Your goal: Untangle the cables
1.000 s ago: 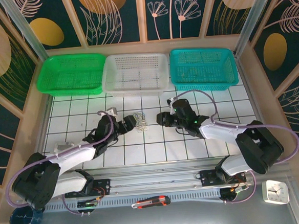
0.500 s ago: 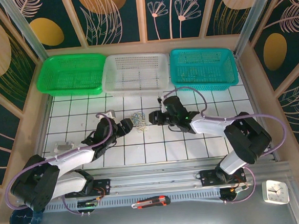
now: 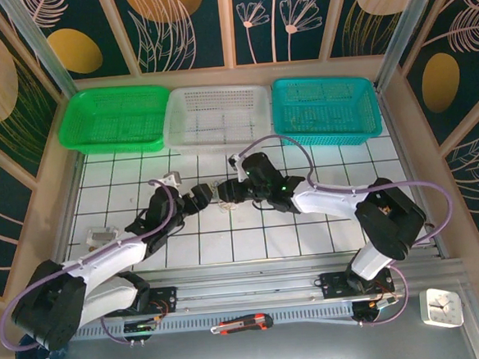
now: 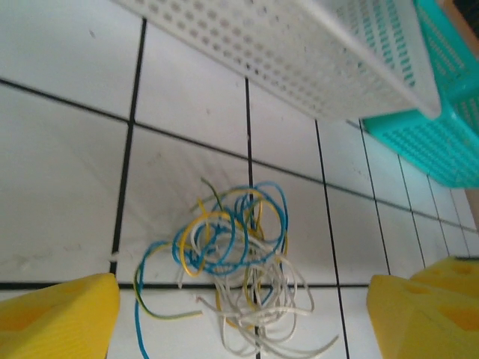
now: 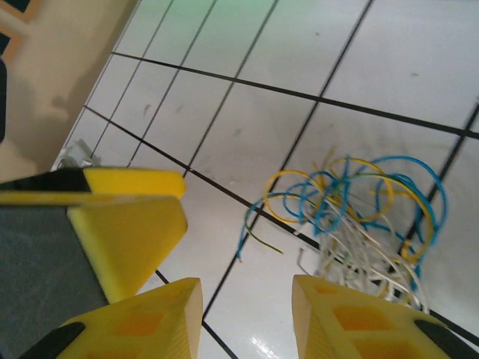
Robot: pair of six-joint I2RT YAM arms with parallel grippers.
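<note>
A loose tangle of thin blue, yellow and white cables (image 4: pixel 232 262) lies on the white, black-gridded table (image 4: pixel 60 187) between the two grippers. The left gripper (image 4: pixel 243 314) is spread wide, a yellow finger on either side of the tangle. The right gripper (image 5: pixel 247 321) stands moderately parted and empty, one finger possibly touching the white strands.

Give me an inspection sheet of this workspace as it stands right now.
Surface: white tiled table, black grid lines.
Job's things: blue, yellow and white cables in one tangle, lying on the table.
Clutter: box cutter, small clock on the near ledge.
Claws: left claw open, right claw open, both beside the tangle, holding nothing.
Cables: lilac hoses loop along both arms.
Surroundings: green basket, white basket, teal basket at the far edge.
</note>
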